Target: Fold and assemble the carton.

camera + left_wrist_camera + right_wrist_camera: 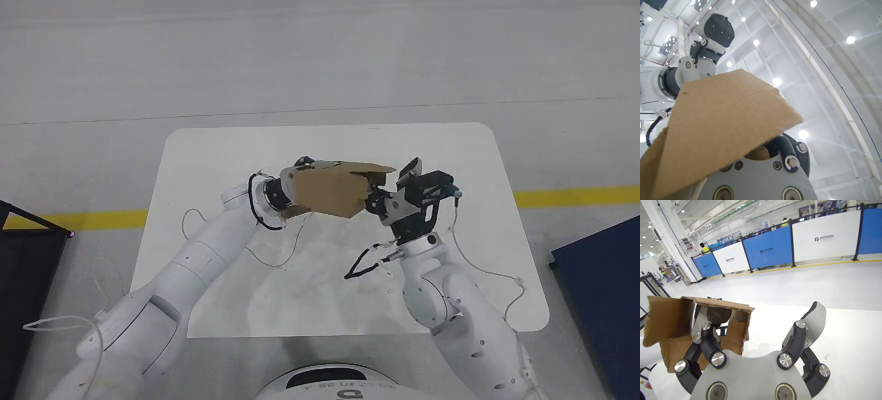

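The carton [335, 188] is held clear of the white worktop [460, 290], over its far half and about midway between its left and right edges. It is lying lengthwise between the two arms. In the top view it is seen as a brown cardboard body, with one end at the left tool [296, 180] and a loose flap at the end next to the right tool [398, 182].

The carton is gripped at that first end by the left tool. In the left wrist view the cardboard [721, 117] is seen running out from the tool's base and covering its fingers. One black padded finger [718, 31] of the right tool is seen beyond the carton's far edge.

The open end is made clear by the right wrist view, where the carton [676, 321] is seen as a hollow with its flaps spread. The right tool [766, 313] is spread wide and nothing is clamped in it. One finger [716, 315] is placed inside the open end. The other finger [815, 317] is held outside, well apart from the cardboard, above bare worktop [848, 342].
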`<action>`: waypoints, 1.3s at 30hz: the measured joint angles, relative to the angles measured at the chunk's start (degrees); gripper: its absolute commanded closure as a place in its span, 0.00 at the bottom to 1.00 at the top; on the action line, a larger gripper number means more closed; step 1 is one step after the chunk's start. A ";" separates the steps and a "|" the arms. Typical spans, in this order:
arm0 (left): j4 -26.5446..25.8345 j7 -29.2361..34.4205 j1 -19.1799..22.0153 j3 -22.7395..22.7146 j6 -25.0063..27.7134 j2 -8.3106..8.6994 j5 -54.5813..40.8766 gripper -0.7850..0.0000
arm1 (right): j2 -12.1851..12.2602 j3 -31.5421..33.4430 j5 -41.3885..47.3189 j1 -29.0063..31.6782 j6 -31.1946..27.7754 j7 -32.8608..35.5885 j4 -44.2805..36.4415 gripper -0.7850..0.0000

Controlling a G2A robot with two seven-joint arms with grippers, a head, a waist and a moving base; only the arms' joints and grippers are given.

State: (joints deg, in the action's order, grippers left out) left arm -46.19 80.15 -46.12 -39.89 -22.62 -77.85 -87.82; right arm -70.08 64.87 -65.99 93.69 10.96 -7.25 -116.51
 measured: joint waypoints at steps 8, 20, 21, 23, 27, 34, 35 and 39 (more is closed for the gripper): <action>0.20 -0.08 -0.41 -1.45 -1.60 -0.84 -1.20 1.00 | -0.73 -2.42 -3.00 0.19 0.34 -7.70 1.87 0.00; -0.29 -0.78 -0.88 -3.12 -2.29 -1.48 -2.12 1.00 | -1.03 2.88 7.36 2.67 -2.83 -11.06 0.61 0.00; -0.37 -0.79 -0.93 -3.33 -2.30 -1.53 -2.35 1.00 | -1.10 3.55 8.51 2.52 -2.52 -10.96 0.52 0.00; -0.45 -0.80 -1.01 -3.67 -2.31 -1.59 -2.71 1.00 | -1.20 4.73 10.33 2.31 -2.22 -11.02 0.39 0.00; -0.02 -0.62 -1.05 -4.70 -2.13 -1.69 -3.01 1.00 | -1.38 7.52 14.13 2.17 -1.73 -10.93 0.32 0.00; 0.80 -0.97 -1.07 -6.05 -1.67 -2.17 -2.94 1.00 | -1.46 8.74 15.22 2.04 -5.02 -9.14 0.61 0.00; 0.91 -1.18 -1.03 -6.17 -1.50 -2.25 -2.70 1.00 | -1.46 8.53 14.66 2.13 -5.50 -8.79 0.51 0.00; 1.22 -1.49 -0.98 -6.55 -1.18 -2.60 -1.73 1.00 | -1.63 6.50 11.44 1.74 -5.77 -6.97 0.13 0.00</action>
State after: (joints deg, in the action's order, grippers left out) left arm -44.98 78.66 -47.10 -46.44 -23.80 -80.46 -89.55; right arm -71.70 71.37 -54.56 95.43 5.19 -14.22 -116.38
